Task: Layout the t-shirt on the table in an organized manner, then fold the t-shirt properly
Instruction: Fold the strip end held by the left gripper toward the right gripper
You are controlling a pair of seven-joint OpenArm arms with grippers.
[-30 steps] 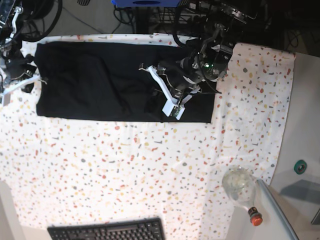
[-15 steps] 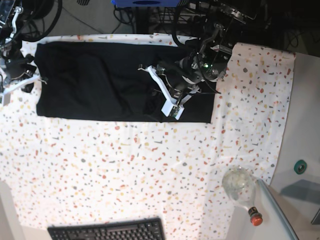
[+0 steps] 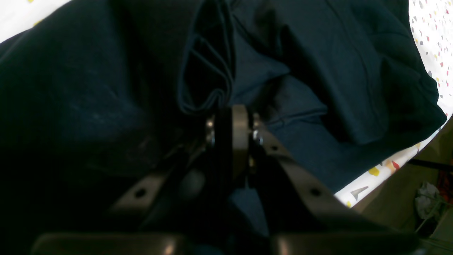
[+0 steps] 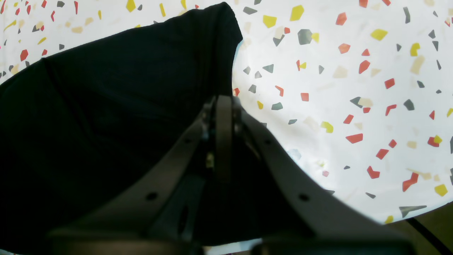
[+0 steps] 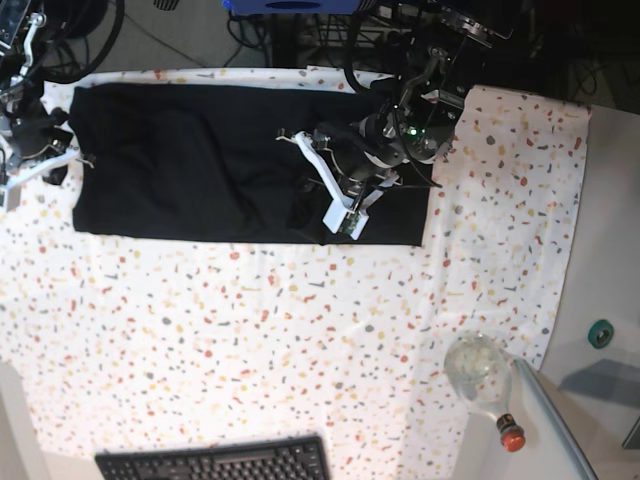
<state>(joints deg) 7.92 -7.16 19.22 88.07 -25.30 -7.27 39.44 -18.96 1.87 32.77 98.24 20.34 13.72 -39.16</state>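
The black t-shirt [image 5: 200, 165] lies spread in a wide band across the far part of the speckled table [image 5: 300, 330]. My left gripper [image 5: 318, 190] is above the shirt's right part. In the left wrist view it [image 3: 231, 109] is shut on a bunched fold of the t-shirt [image 3: 318, 71]. My right gripper [image 5: 68, 160] is at the shirt's left edge. In the right wrist view it [image 4: 223, 101] is shut at the edge of the t-shirt [image 4: 106, 106], with bare table [image 4: 336, 88] to its right.
A black keyboard [image 5: 215, 462] lies at the near edge. A clear bottle with a red cap [image 5: 480, 375] lies at the near right, by a grey surface with a green ring [image 5: 600, 333]. Cables and arm bases stand behind the table's far edge.
My left gripper has stayed in place with the fold in it. The right gripper and the rest of the shirt look the same.
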